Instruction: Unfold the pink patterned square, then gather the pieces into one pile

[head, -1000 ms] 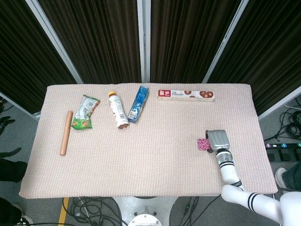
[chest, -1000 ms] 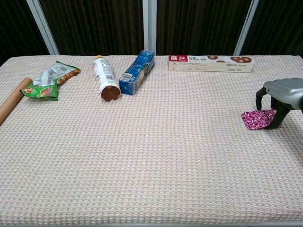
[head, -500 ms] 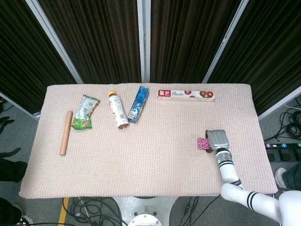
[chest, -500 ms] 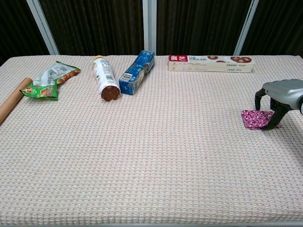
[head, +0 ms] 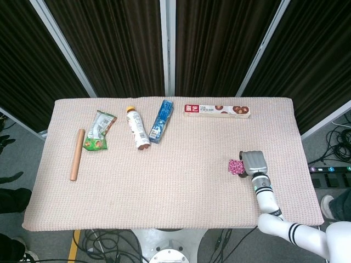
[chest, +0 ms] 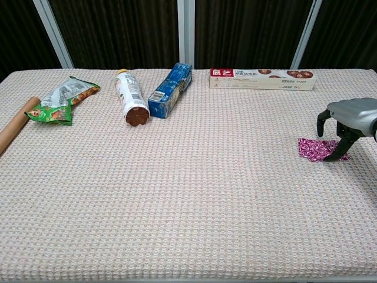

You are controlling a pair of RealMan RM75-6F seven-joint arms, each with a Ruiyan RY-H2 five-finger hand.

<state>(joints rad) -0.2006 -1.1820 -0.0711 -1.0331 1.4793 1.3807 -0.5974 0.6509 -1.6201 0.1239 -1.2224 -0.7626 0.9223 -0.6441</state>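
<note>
The pink patterned square [head: 237,166] [chest: 315,148] lies low on the woven table cover near the right edge, spread wider than a tight fold. My right hand [head: 254,161] [chest: 347,115] hovers just right of it, fingers [chest: 340,147] curved downward and apart. One fingertip touches the square's right edge, while the thumb hangs free above its left side. Nothing is gripped. My left hand appears in neither view.
Along the far side lie a long cookie box [head: 218,110] [chest: 262,79], a blue packet [head: 159,120] [chest: 169,82], a bottle on its side [head: 137,127] [chest: 131,97], a green snack bag [head: 98,130] [chest: 59,100] and a brown roll [head: 77,154] [chest: 15,130].
The pink square has gone from a raised, bunched shape under the fingers to lying flatter and slightly further left. The right hand's fingers have eased off it.
</note>
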